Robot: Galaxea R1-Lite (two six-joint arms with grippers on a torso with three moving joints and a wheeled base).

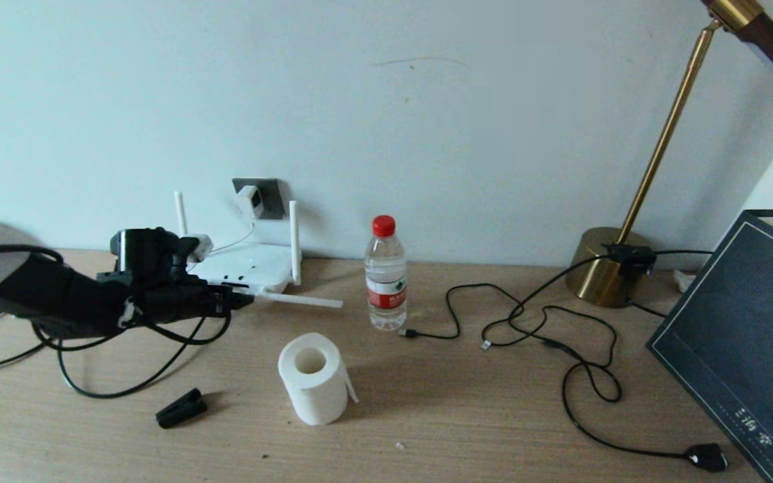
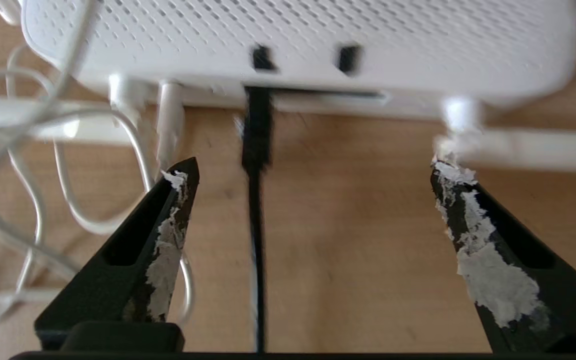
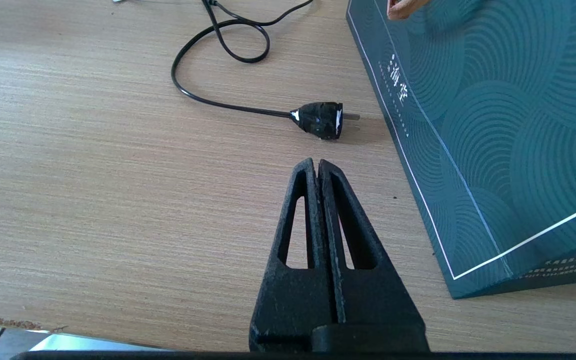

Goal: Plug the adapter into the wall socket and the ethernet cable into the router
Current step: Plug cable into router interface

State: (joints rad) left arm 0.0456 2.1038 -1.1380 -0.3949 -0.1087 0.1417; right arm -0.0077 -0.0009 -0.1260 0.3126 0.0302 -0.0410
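ethernet cable [image 2: 256,150]: black, runs between l fingers to router edge; tip meets a dark port, looks seated, blurred so can't be sure.
router [image 1: 247,267]: flat white box on desk by wall, antennas up at back, one lying along desk toward bottle.
adapter [image 1: 250,200]: white, sits on wall socket [image 1: 271,191] above router; thin white cord drops to router.
left gripper [image 2: 313,170]: fingers spread wide, nothing pinched, tips just short of router's port edge.
right gripper [image 3: 316,165]: clenched, holds nothing, over desk near black plug [image 3: 319,119], beside teal bag [image 3: 493,125].
nearby: water bottle [image 1: 386,273], paper roll [image 1: 314,378], brass lamp [image 1: 608,268].
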